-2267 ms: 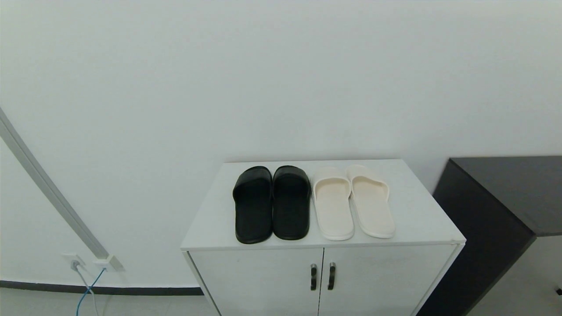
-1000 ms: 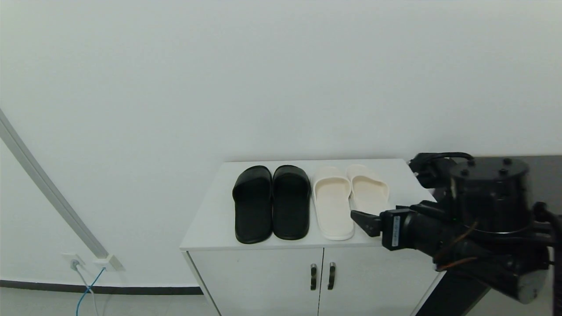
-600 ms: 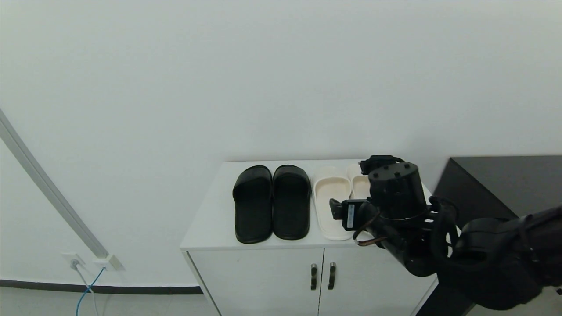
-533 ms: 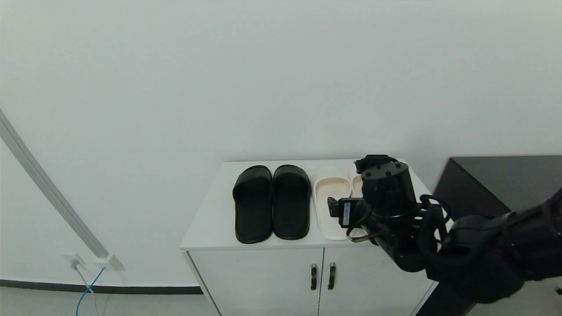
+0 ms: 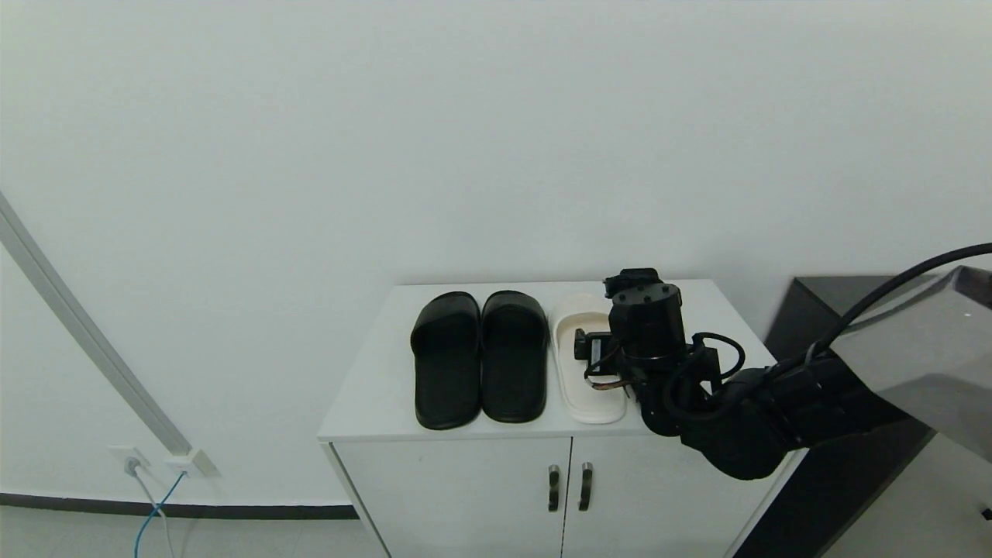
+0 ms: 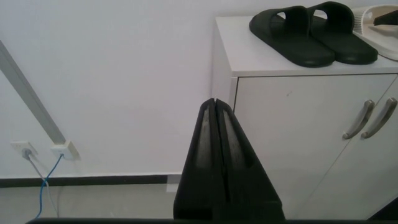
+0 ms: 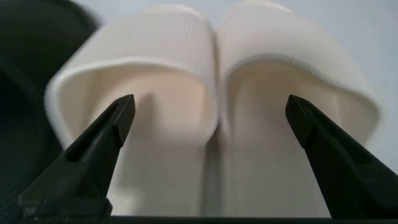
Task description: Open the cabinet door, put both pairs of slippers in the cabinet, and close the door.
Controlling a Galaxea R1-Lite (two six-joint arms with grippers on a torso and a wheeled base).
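Fingers (image 7: pixel 93 162) of the right gripper (image 7: pixel 209 106) stand wide apart, one over each of the white slippers (image 7: pixel 186 68) at their toe ends. Low near the cabinet (image 6: pixel 292 118), the left gripper (image 6: pixel 215 106) is pressed together. White and black slippers (image 5: pixel 480 364) lie side by side on its top, toes toward the wall; both doors (image 5: pixel 465 504) closed.

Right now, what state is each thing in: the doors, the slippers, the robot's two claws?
cabinet doors: both shut.
black slippers: side by side on the cabinet top.
cream slippers: on the cabinet top, right of the black pair.
right gripper: open, empty, facing the cream slippers.
left gripper: shut, empty, away from the cabinet.
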